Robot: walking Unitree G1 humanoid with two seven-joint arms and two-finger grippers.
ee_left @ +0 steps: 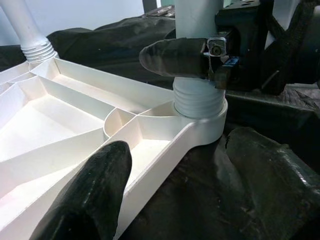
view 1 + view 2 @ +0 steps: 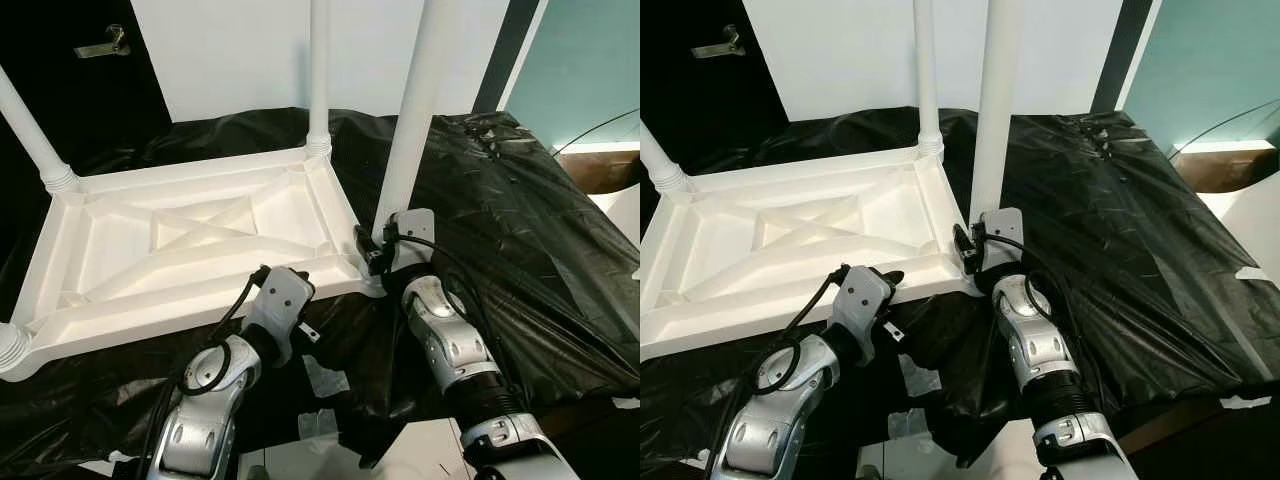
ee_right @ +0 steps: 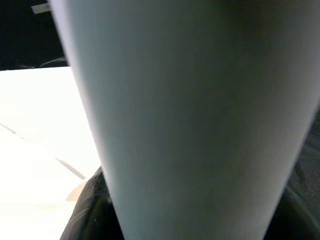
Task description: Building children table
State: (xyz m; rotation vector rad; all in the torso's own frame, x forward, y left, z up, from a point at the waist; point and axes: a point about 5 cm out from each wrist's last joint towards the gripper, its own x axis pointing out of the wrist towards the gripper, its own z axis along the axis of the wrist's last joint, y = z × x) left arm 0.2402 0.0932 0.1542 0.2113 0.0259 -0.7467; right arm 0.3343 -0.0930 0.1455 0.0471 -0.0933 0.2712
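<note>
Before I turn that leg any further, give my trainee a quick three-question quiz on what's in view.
1. True or false: the tabletop lies upside down on black plastic sheeting.
2. Which hand grips the near-right leg? A) left B) right
3. The left hand rests on the tabletop's near ____.

Key: 1 true. 2 B, the right hand closes around the leg just above its threaded base. 3 rim.

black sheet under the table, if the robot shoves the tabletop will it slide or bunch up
Likely bunch: the black sheet is thin, glossy film, already creased and loose. The tabletop looks like hollow ribbed plastic, probably light, so it may drag the film along. The right gripper, closed on the near leg, could steady it.
</note>
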